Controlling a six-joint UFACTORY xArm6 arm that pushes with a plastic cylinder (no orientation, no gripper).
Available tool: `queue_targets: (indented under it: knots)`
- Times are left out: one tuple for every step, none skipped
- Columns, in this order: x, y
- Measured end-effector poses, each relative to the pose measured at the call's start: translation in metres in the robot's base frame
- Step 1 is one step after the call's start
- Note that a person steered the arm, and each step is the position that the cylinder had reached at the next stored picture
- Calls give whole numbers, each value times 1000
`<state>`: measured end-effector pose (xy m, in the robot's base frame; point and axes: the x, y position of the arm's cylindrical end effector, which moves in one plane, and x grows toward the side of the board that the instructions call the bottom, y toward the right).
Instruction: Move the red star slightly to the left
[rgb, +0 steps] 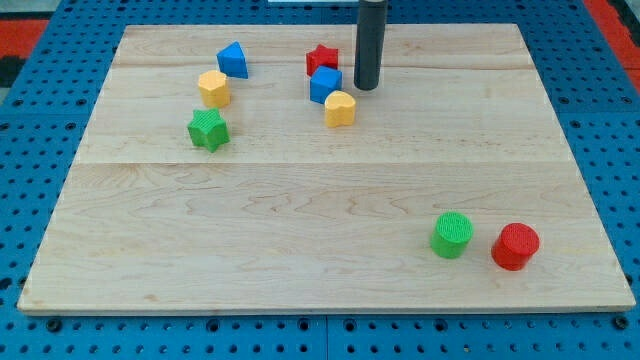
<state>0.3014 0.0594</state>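
Observation:
The red star (321, 58) lies near the view's top, just left of centre, on the wooden board (320, 210). A blue cube (325, 85) touches its lower edge, and a yellow heart (340, 108) sits just below the cube. My tip (366, 88) rests on the board to the right of the red star and the blue cube, a small gap away from both. The rod rises straight up out of the view's top.
A blue triangle block (233, 60), a yellow hexagon (213, 88) and a green star (208, 130) sit at the upper left. A green cylinder (452, 235) and a red cylinder (515, 246) stand at the lower right. Blue pegboard surrounds the board.

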Motion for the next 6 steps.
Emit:
queue_targets:
  knots:
    - [-25,1]
    - [-32,-21]
    - [-37,-40]
    - [-38,-74]
    - [-31,-54]
    - [-22,-42]
